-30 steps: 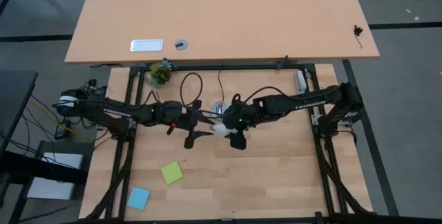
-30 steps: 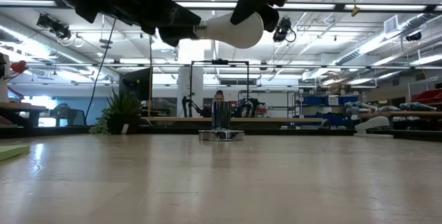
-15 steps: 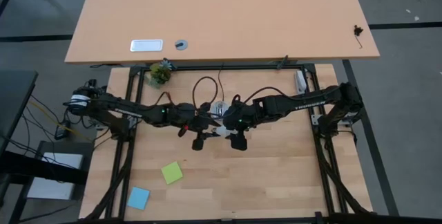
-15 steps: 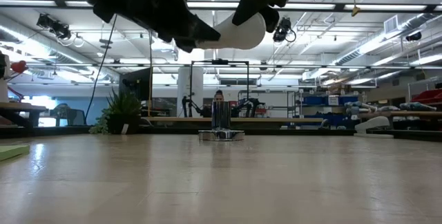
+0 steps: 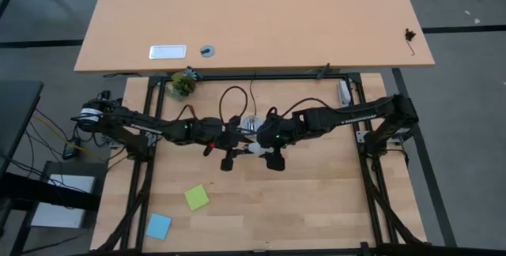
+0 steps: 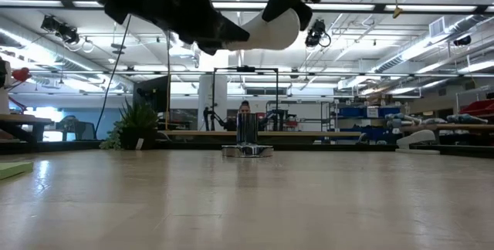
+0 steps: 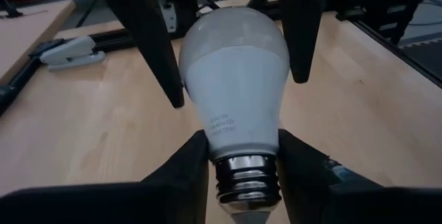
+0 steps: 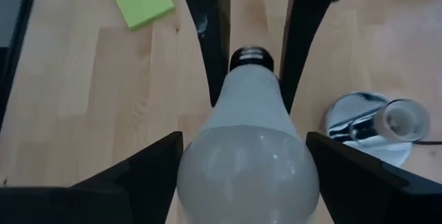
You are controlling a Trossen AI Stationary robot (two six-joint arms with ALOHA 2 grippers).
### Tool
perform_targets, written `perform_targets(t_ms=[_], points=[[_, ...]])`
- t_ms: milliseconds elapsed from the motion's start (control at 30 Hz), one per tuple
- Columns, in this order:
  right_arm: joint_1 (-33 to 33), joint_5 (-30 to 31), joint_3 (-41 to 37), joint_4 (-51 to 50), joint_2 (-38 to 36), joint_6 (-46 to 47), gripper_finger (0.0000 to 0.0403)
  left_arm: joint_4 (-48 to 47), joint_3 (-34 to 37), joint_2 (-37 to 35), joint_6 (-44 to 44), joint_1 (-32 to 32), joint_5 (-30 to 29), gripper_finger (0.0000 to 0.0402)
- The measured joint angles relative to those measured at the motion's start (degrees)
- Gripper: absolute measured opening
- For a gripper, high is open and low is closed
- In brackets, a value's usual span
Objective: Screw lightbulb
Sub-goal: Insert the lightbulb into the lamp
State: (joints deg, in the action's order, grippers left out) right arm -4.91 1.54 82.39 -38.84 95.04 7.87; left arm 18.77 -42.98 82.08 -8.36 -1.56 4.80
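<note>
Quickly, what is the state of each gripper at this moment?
Left gripper: closed on the neck of the lightbulb, beside its screw base.
Right gripper: fingers at both sides of the bulb's wide end; whether they press it cannot be told.

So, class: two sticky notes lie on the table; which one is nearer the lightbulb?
The green sticky note; the blue one lies farther from the lightbulb, nearer the table's front-left corner.

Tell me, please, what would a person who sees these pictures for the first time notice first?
First, the white lightbulb held in the air above the middle of the table, lying sideways between both arms. The left end effector has its fingers at the neck by the metal screw base, and the right end effector holds the round glass end. Below, the silver socket stands on the wooden table, and a green sticky note lies nearer the front.
</note>
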Motion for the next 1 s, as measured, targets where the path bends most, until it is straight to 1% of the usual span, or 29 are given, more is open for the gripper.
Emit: perform_targets(t_ms=[200,367,433,500,667,833,1000], points=[[0.0,2.5,0.0,-0.8,-5.0,-0.7,0.0303,4.9,-0.2,-0.1,-0.2,0.2,-0.7,0.0130],[0.0,5.1,0.0,-1.3,-9.6,-1.9,0.0304,8.7,-0.1,-0.2,-0.1,1.7,-0.2,0.0129],[0.0,7.0,0.0,-1.5,-11.9,-2.3,0.0305,8.2,0.4,0.2,-0.1,2.5,1.8,0.0129],[0.0,9.1,0.1,-1.0,-13.8,-2.8,0.0303,10.0,0.4,0.2,0.3,3.2,3.8,0.0129],[0.0,12.8,0.0,1.5,-18.3,-4.6,0.0297,14.0,0.3,0.1,1.1,4.2,4.0,0.0129],[-0.3,14.1,0.0,4.7,-21.2,-7.3,0.0295,22.7,0.2,-0.3,1.3,4.9,6.1,0.0129],[-0.3,14.1,-0.7,8.8,-22.3,-9.9,0.0294,27.3,0.2,-2.4,3.3,6.8,8.8,0.0129]])
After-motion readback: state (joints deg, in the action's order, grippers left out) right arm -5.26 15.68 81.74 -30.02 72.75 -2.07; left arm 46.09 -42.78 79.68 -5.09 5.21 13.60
